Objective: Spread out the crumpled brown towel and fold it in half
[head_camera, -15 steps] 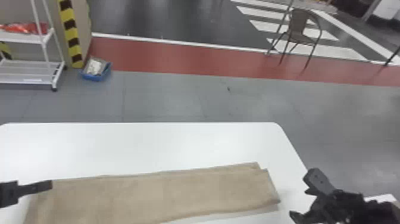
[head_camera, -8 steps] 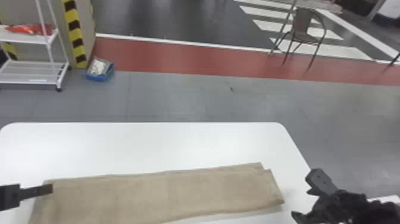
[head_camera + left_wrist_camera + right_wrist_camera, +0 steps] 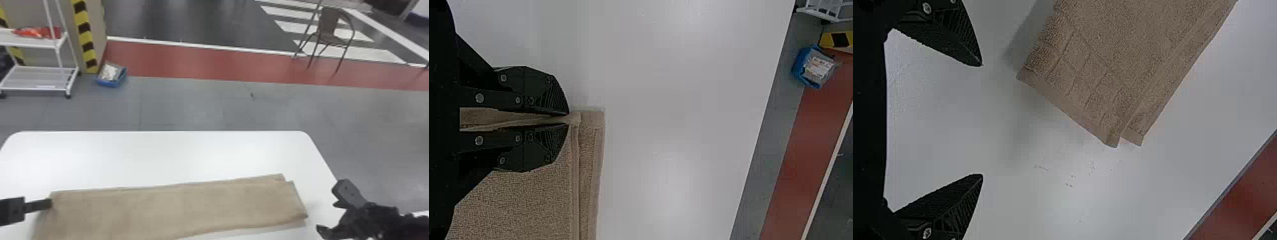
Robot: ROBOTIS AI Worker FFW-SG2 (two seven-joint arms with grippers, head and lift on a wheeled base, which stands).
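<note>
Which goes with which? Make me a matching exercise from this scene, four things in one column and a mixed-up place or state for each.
1. Left gripper
2. Chair
3. Towel
4. Right gripper

A. Doubled over on the table
B. Open, holding nothing
C. Shut on cloth
D. On the floor

Pairs: 1-C, 2-D, 3-A, 4-B

Bright, diffuse light whitens the table [image 3: 166,156], leaving soft-edged patches of glare on its top in both wrist views. Beside the brown towel [image 3: 1138,55], the right wrist view shows a soft grey shadow. The grey floor [image 3: 198,105] looks dimmer than the tabletop.
</note>
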